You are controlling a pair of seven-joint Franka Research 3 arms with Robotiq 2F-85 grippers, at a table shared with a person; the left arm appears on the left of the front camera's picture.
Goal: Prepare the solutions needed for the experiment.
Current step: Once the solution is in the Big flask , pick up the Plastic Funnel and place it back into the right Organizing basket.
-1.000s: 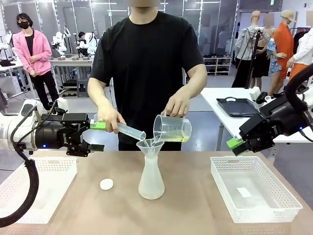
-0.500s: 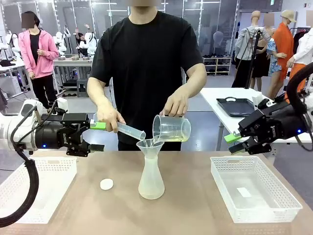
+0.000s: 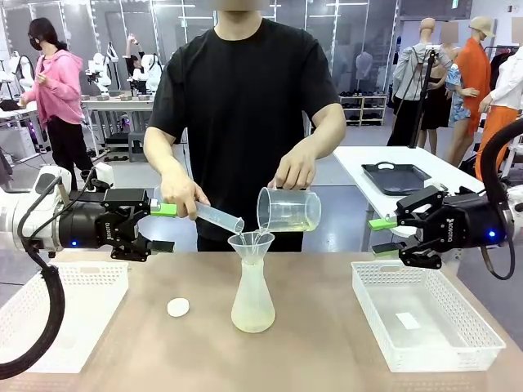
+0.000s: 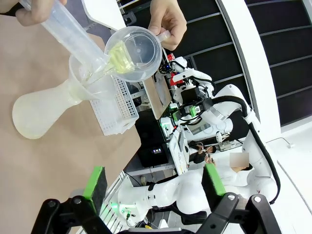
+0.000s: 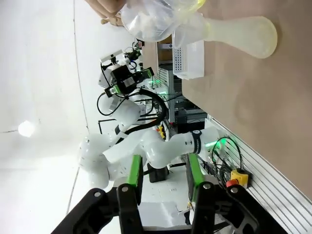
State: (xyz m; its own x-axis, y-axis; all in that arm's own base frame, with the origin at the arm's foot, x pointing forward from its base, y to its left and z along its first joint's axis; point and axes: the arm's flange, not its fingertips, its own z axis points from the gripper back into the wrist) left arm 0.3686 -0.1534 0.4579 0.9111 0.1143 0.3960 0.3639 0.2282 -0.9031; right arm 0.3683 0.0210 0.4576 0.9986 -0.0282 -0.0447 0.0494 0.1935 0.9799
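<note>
A person stands at the far side of the brown table [image 3: 327,359] and pours. One hand [image 3: 296,170] tips a clear plastic beaker [image 3: 288,204]. The solutions [image 3: 301,229], a little pale yellow-green see-through liquid, sit low in the tipped beaker and run from its lip. They go into a clear funnel [image 3: 251,243] that sits in the neck of a frosted cone-shaped flask [image 3: 252,302]. The other hand [image 3: 184,196] tips a long clear measuring tube [image 3: 219,218] into the same funnel.

The left gripper [image 3: 167,228] hangs just beside the hand with the tube. Its jaws are as wide apart as they go and it holds nothing. The right gripper [image 3: 374,237] hangs off to the other side, above a white plastic basket [image 3: 359,282]. Its jaws are partly apart and it holds nothing too.

I think this step goes best with a slow pour. Two streams meet in one small funnel, so it could fill up and spill over the rim. Each lip should stay over the middle of the funnel. Nothing holds the flask, so a bump on the funnel could tip it. The grippers do well to stay back from the flask and the pouring hands. A small white round cap [image 3: 177,307] lies on the table near the flask, ready for when the flask is full enough.
</note>
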